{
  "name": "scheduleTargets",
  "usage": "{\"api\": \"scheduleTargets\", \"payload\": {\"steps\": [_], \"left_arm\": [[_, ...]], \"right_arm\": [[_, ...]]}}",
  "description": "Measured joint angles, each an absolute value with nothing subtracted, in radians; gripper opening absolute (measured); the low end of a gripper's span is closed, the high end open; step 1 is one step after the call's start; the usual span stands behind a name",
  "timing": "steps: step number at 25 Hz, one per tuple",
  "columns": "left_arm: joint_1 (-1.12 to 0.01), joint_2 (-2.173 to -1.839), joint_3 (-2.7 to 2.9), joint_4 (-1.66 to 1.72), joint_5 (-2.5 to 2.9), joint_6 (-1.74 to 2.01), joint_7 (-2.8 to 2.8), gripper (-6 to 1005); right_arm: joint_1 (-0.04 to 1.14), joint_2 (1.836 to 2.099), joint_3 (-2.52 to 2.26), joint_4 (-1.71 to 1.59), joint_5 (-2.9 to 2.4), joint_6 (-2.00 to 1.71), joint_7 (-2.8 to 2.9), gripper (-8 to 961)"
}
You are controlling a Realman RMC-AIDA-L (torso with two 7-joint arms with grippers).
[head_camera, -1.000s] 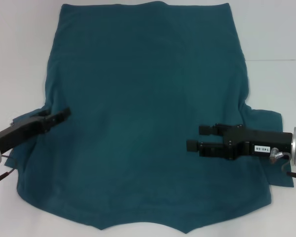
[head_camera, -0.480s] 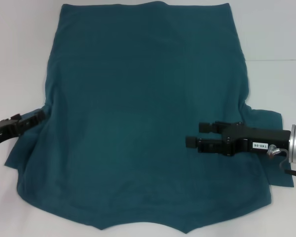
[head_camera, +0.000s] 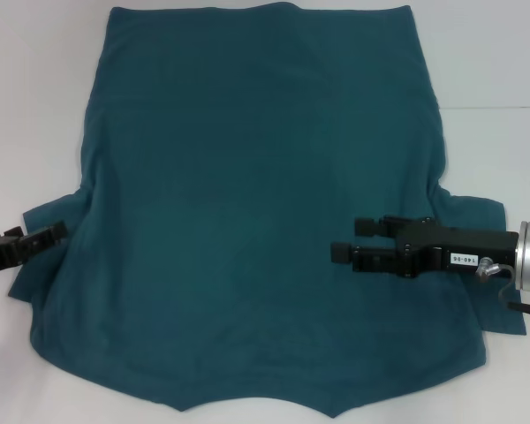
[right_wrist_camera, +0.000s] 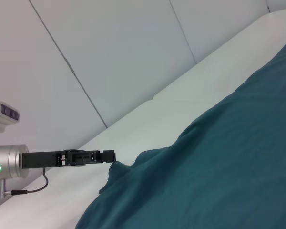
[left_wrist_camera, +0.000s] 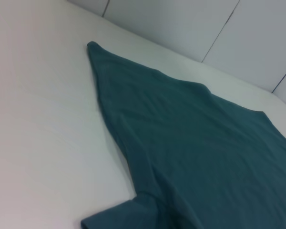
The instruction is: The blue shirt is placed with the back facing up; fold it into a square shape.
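One blue shirt (head_camera: 265, 203), flat, unfolded, plain

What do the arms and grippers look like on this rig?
Both are black, boxy parallel-finger units on silver cylindrical wrists. The right gripper has a small white label with printed digits on its body and a thin cable looping off the wrist. In the right wrist view, the left gripper shows a green ring light on its wrist and a dangling cable.
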State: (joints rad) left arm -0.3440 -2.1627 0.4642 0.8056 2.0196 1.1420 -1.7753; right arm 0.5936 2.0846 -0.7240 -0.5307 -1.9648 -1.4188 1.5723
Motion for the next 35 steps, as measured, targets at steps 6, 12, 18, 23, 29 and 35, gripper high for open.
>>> {"api": "scheduleTargets", "payload": {"steps": [6,12,18,23,29,35], "left_arm": [[-0.342,-2.164,0.468,0.798,2.046,1.142,-1.776,874],[-0.347,-2.164,0.472,0.781,2.049,1.142,-1.776,869],[-0.358,-2.163,0.473,0.773,2.071,1.141,-1.776,864],[-0.362,-2.163,0.475,0.773,2.072,1.141,-1.776,860],[-0.365,-2.163,0.475,0.773,2.072,1.138,-1.778,855],[-0.371,-2.163,0.469,0.772,2.066,1.114,-1.798,751]], "right_arm": [[0.594,2.085,-0.724,-0.531,-1.965,-1.419,1.572,882],[0.593,2.085,-0.724,-0.531,-1.965,-1.419,1.572,882],[0.591,2.085,-0.724,-0.531,-1.965,-1.419,1.572,882],[0.591,2.085,-0.724,-0.531,-1.965,-1.419,1.572,882],[0.589,2.085,-0.724,-0.531,-1.965,-1.419,1.572,881],[0.589,2.085,-0.724,-0.528,-1.965,-1.419,1.567,881]]}}
